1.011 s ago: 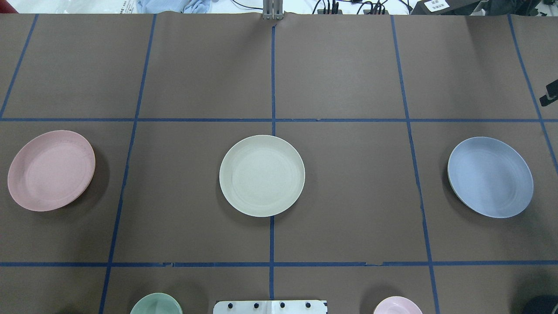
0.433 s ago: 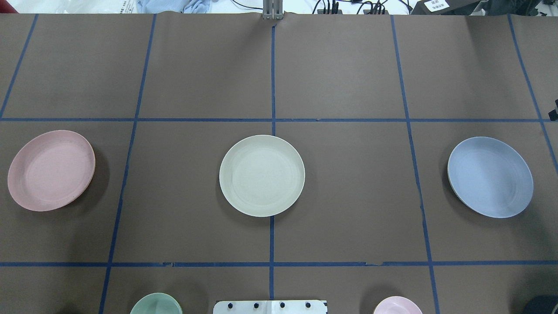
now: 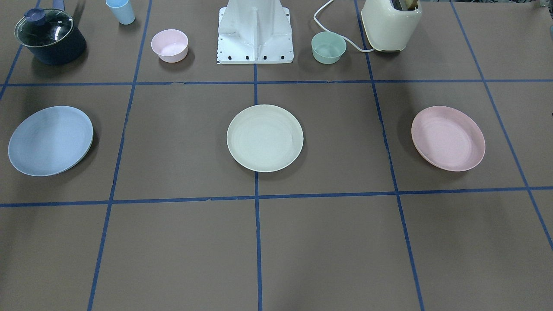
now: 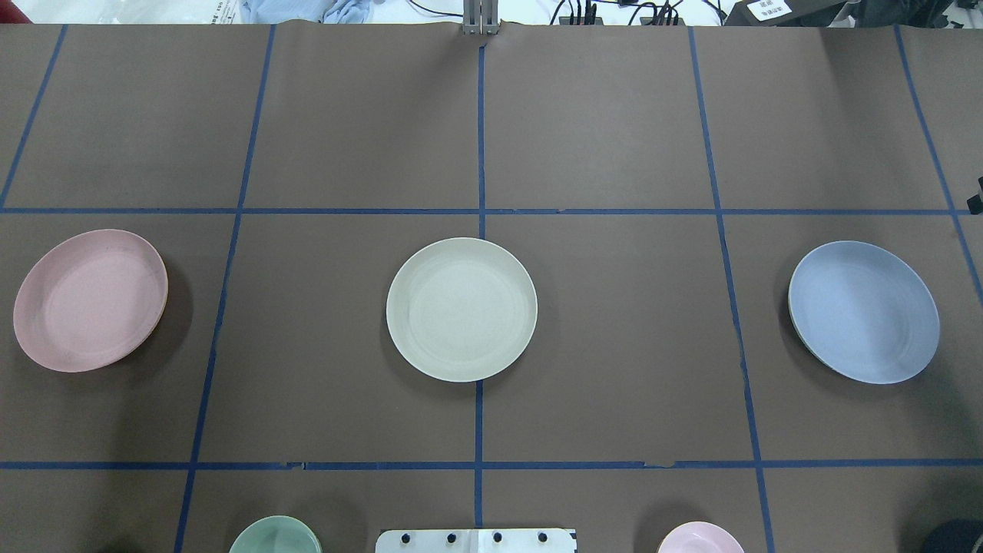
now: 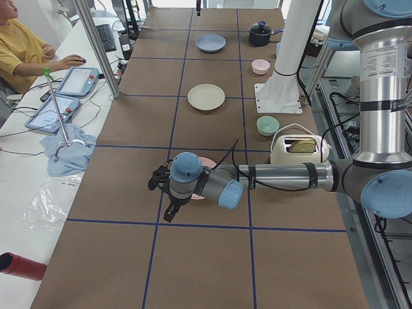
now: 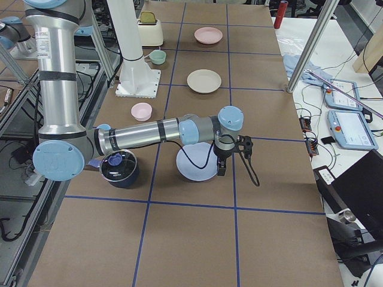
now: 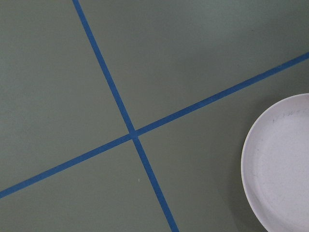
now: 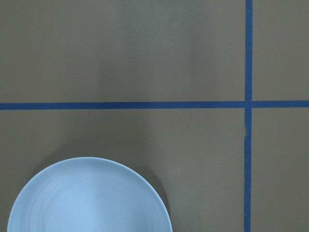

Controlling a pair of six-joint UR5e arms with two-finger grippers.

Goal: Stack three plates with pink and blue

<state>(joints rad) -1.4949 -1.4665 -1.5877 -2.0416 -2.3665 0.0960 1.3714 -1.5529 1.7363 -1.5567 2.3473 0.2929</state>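
Three plates lie apart in a row on the brown table. The cream plate (image 4: 461, 309) is in the middle, the pink plate (image 4: 90, 299) at the left and the blue plate (image 4: 863, 311) at the right. My left gripper (image 5: 168, 212) hangs over the table just past the pink plate (image 5: 207, 161), on the operators' side. My right gripper (image 6: 221, 167) hangs at the operator-side edge of the blue plate (image 6: 194, 164). Both grippers are open. The wrist views show only the pink plate's rim (image 7: 282, 164) and the blue plate's rim (image 8: 89, 198).
Near the robot base (image 3: 255, 30) stand a small pink bowl (image 3: 169, 45), a mint-green bowl (image 3: 328, 47), a lidded dark pot (image 3: 49, 36), a blue cup (image 3: 120, 11) and a cream toaster (image 3: 391, 23). An operator sits beyond the table's far side.
A dark part of the right gripper at the overhead view's right edge has slid almost out of that view. The plates have not moved.
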